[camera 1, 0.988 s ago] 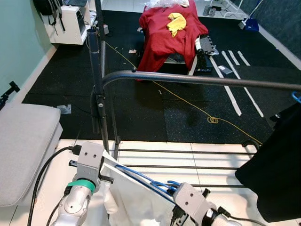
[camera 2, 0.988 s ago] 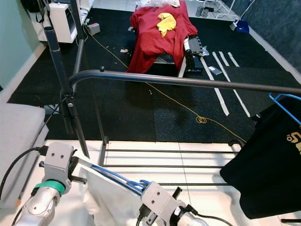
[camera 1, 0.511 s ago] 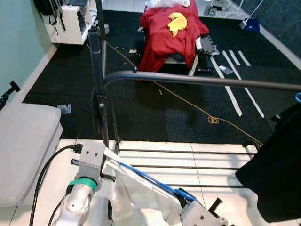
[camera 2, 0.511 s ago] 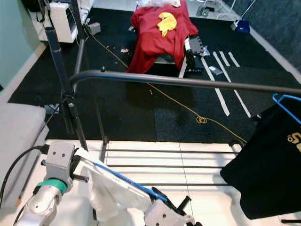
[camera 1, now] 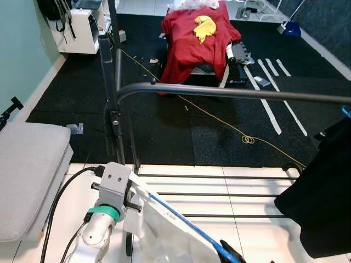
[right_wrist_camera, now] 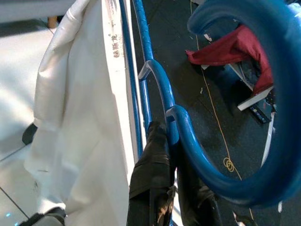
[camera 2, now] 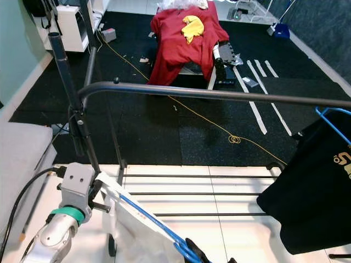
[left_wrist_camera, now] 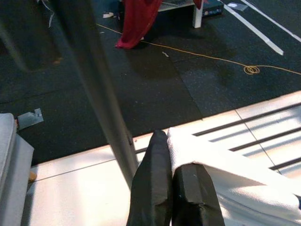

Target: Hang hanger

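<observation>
A blue hanger point(camera 1: 181, 224) carrying a white garment point(camera 1: 159, 241) slants down from left to right, low in front of me. My left gripper point(left_wrist_camera: 171, 155) is shut on the garment's upper end, where the cloth covers the hanger's tip. My right gripper point(right_wrist_camera: 167, 141) is shut on the hanger's neck just under the big blue hook point(right_wrist_camera: 263, 94); its black fingers point(camera 2: 194, 252) poke in at the bottom edge of the right eye view. The dark rail point(camera 1: 230, 93) of the clothes rack runs across above and beyond the hanger, apart from it.
A black shirt point(camera 2: 312, 192) on another blue hanger hangs from the rail at the right. The rack's upright post point(camera 1: 109, 98) and floor bars point(camera 1: 208, 193) stand ahead. A grey cushion point(camera 1: 27, 175) lies left. A red cloth point(camera 1: 194, 38) drapes a bench beyond.
My right gripper has moved toward me, to the bottom edge of the eye views, so the hanger now slopes more steeply in them. The left gripper has shifted a little to the right.
</observation>
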`<state>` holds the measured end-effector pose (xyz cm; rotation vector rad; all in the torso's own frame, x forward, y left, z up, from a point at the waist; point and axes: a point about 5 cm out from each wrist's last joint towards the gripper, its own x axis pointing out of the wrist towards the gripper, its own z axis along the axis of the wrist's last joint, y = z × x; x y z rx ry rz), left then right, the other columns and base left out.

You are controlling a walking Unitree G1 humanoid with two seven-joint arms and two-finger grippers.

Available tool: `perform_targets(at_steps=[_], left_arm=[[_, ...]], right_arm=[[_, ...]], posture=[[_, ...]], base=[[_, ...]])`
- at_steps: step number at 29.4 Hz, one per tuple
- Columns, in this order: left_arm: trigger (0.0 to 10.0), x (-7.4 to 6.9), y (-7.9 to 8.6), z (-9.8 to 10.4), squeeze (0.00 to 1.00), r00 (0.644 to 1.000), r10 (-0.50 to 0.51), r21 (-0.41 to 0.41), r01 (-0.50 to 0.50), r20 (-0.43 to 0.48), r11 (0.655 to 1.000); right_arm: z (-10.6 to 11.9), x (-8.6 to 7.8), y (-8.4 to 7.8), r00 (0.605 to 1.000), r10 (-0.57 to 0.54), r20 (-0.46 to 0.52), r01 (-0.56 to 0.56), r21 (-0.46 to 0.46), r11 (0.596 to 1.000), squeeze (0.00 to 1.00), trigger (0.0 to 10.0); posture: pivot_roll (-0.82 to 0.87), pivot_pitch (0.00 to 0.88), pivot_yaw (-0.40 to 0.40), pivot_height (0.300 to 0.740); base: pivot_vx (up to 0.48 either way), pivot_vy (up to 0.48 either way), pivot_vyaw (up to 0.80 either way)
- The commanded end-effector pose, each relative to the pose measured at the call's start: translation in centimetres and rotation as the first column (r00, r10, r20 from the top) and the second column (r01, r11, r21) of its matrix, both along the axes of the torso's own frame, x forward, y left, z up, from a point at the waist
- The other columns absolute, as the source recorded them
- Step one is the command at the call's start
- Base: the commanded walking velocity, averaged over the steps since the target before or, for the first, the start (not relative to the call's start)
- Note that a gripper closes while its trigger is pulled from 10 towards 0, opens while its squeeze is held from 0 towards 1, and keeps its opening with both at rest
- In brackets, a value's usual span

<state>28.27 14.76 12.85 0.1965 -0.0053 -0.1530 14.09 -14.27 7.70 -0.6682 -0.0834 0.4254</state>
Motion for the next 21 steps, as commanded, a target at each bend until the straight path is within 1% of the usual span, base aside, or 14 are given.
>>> perform_targets(at_steps=[1,2,4,10,11,12,13,14,16,17,18,19,20,21], left_arm=[[10.0,0.2,2.2,0.4,0.0,0.994,0.107,0.005,-0.107,0.022,0.994],[10.0,0.2,2.2,0.4,0.0,0.994,0.106,0.005,-0.106,0.022,0.994],[10.0,0.2,2.2,0.4,0.0,0.994,0.104,0.004,-0.104,0.021,0.995],[10.0,0.2,2.2,0.5,0.0,0.994,0.103,0.003,-0.103,0.022,0.995],[10.0,0.2,2.1,0.6,0.0,0.995,0.1,0.001,-0.1,0.025,0.995],[10.0,0.2,2.1,0.6,0.0,0.995,0.1,0.001,-0.1,0.025,0.995],[10.0,0.2,2.0,0.8,0.0,0.995,0.096,-0.006,-0.096,0.028,0.995],[10.0,0.2,2.0,0.8,0.0,0.995,0.096,-0.006,-0.096,0.028,0.995],[10.0,0.1,1.6,1.2,0.0,0.996,0.081,-0.012,-0.08,0.038,0.997],[10.0,0.1,1.6,1.2,0.0,0.996,0.081,-0.012,-0.08,0.038,0.997],[10.0,0.1,1.4,1.4,0.0,0.996,0.073,-0.018,-0.073,0.042,0.997],[10.0,0.1,1.4,1.4,0.0,0.996,0.073,-0.018,-0.073,0.042,0.997],[10.0,0.1,1.1,1.6,0.0,0.997,0.065,-0.023,-0.064,0.049,0.998],[10.0,0.1,1.1,1.6,0.0,0.997,0.065,-0.023,-0.064,0.049,0.998]], right_arm=[[-1.6,-1.0,-1.8,0.995,-0.062,-0.079,0.056,-0.081,0.995,0.0,10.0],[-1.7,-0.9,-1.8,0.995,-0.057,-0.086,0.049,-0.092,0.995,0.0,10.0],[-2.9,0.1,-2.3,0.975,-0.094,-0.202,0.07,-0.123,0.99,0.0,10.0],[-3.4,1.4,-2.3,0.953,-0.105,-0.284,0.078,-0.106,0.991,0.0,10.0],[-3.3,3.3,-2.3,0.943,-0.091,-0.319,0.072,-0.073,0.995,0.0,10.0],[-3.3,3.3,-2.3,0.943,-0.091,-0.319,0.072,-0.073,0.995,0.0,10.0],[-2.9,5.3,-2.3,0.938,-0.096,-0.334,0.088,-0.038,0.995,0.0,10.0],[-2.9,5.3,-2.3,0.938,-0.096,-0.334,0.088,-0.038,0.995,0.0,10.0],[-2.2,8.7,-2.1,0.937,-0.068,-0.343,0.068,-0.012,0.998,0.0,10.0],[-2.2,8.7,-2.1,0.937,-0.068,-0.343,0.068,-0.012,0.998,0.0,10.0],[-1.9,9.8,-2.0,0.935,-0.061,-0.348,0.066,0.003,0.998,0.0,10.0],[-1.9,9.8,-2.0,0.935,-0.061,-0.348,0.066,0.003,0.998,0.0,10.0],[-1.4,11.1,-1.8,0.936,-0.054,-0.349,0.069,0.031,0.997,0.0,10.0],[-1.4,11.1,-1.8,0.936,-0.054,-0.349,0.069,0.031,0.997,0.0,10.0]], posture=[[-0.24,0.198,0.028,0.74],[-0.24,0.199,0.028,0.74],[-0.24,0.201,0.033,0.74],[-0.24,0.203,0.037,0.74],[-0.24,0.205,0.042,0.74],[-0.24,0.205,0.042,0.74],[-0.23,0.204,0.047,0.74],[-0.23,0.204,0.047,0.74],[-0.22,0.203,0.051,0.74],[-0.22,0.203,0.051,0.74],[-0.22,0.204,0.05,0.74],[-0.22,0.204,0.05,0.74],[-0.21,0.203,0.049,0.74],[-0.21,0.203,0.049,0.74]], base=[[0.0,0.0,0.0],[0.0,0.0,0.0],[0.0,0.0,0.0],[0.0,0.0,0.0],[0.0,0.0,0.0],[0.0,0.0,0.0],[0.0,0.0,0.0],[0.0,0.0,0.0],[0.0,0.0,0.0],[0.0,0.0,0.0],[0.0,0.0,0.0],[0.0,0.0,0.0],[0.0,0.0,0.0],[0.0,0.0,0.0]])
